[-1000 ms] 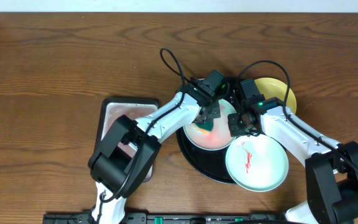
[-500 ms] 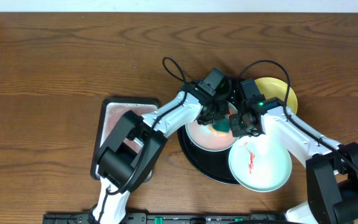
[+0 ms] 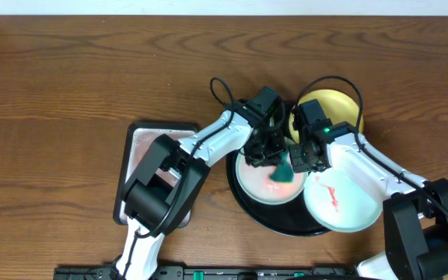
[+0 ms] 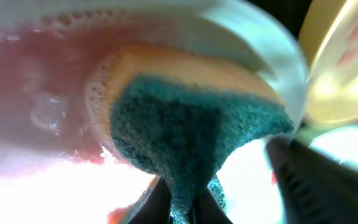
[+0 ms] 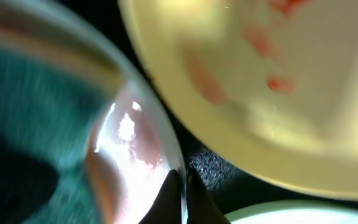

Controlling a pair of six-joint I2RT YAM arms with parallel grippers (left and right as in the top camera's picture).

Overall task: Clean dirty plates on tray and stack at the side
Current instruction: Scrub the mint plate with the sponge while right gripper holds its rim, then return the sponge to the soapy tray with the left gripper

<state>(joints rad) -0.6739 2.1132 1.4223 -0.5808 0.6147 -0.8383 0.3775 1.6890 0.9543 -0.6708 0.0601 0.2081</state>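
A pale plate point(image 3: 257, 183) smeared pink lies in the black tray point(image 3: 247, 208). My left gripper point(image 3: 273, 155) is shut on a green sponge point(image 3: 284, 171) and presses it onto that plate; in the left wrist view the sponge point(image 4: 191, 137) fills the middle, pinched at my left gripper point(image 4: 182, 200). My right gripper point(image 3: 300, 158) is shut on the same plate's right rim point(image 5: 166, 149), seen close at my right gripper point(image 5: 180, 194). A second blue-green plate point(image 3: 342, 201) with a red streak overhangs the tray's right side. The yellow plate point(image 3: 331, 113), spotted red point(image 5: 260, 93), lies behind.
A rectangular silvery metal pan point(image 3: 142, 146) sits left of the tray, partly under my left arm. Bare brown tabletop stretches across the far half and the left. Cables loop above both wrists.
The sponge has swept right and toward the front across the middle plate. The streaked blue-green plate and the tray have shifted a little to the right.
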